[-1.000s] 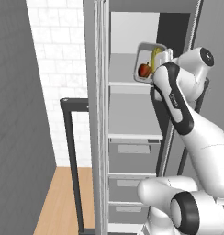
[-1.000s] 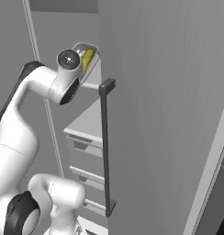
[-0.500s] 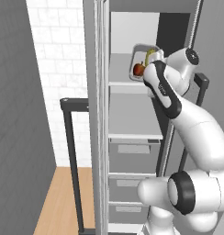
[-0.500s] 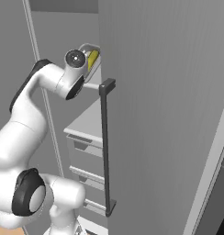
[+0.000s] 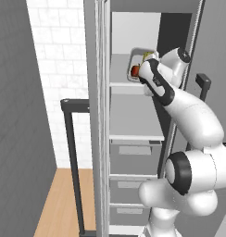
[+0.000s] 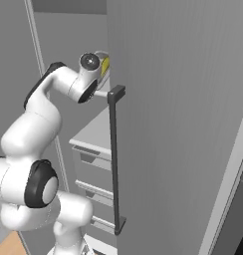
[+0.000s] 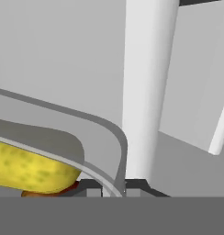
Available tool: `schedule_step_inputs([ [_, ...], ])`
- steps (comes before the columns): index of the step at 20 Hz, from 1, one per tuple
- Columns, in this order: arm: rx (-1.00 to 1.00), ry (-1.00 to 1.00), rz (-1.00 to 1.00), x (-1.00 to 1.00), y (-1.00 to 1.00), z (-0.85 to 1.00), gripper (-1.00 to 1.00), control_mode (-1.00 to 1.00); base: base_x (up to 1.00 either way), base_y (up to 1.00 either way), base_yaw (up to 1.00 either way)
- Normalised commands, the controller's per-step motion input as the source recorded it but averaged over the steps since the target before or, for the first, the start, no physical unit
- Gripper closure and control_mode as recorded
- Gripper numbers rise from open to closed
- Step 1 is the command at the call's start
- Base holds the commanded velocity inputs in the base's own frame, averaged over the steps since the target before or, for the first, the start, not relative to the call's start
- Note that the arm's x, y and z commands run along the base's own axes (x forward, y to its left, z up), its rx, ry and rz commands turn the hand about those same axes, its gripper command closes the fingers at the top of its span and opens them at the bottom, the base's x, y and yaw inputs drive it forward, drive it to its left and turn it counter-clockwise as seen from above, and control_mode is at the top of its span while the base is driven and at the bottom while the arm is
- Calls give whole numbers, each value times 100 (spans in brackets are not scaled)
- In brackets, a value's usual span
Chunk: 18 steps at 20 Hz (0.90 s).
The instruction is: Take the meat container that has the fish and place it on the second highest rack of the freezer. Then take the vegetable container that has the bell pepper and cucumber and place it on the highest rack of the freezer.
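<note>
The vegetable container (image 5: pixel 136 69) is a pale grey tub holding a red bell pepper (image 5: pixel 134 71) and a yellowish cucumber (image 7: pixel 31 169). It is inside the freezer, just above the highest rack (image 5: pixel 126 85). My gripper (image 5: pixel 144 65) is shut on the tub's right rim. In the hand view the rim (image 7: pixel 117 137) runs down between my two fingertips (image 7: pixel 88 187), and the gripper (image 7: pixel 113 188) pinches it. From the right, the container (image 6: pixel 105 65) peeks out yellow behind the hand. The meat container with the fish is out of view.
A second rack (image 5: pixel 133 137) lies below, with grey drawers (image 5: pixel 133 150) under it. The open freezer door (image 6: pixel 183 124) with its dark handle (image 6: pixel 113 159) stands close on the right. Another dark handle (image 5: pixel 71 162) is on the left. The white front edge of the highest rack shows just behind the rim.
The arm has reached further in, carrying the container deeper into the freezer and slightly lower toward the highest rack. The grip has stayed shut.
</note>
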Motion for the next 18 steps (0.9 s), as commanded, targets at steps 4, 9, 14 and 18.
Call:
schedule_step_inputs([
  [4, 0, 0, 0, 41, 0, -22, 100, -100, 0, 0, 0],
  [9, 0, 0, 0, 52, 0, -14, 100, -100, 0, 0, 0],
  [14, 0, 0, 0, 46, 0, -16, -100, -100, 0, 0, 0],
  [18, 0, -14, 0, 15, 0, -12, -100, -100, 0, 0, 0],
])
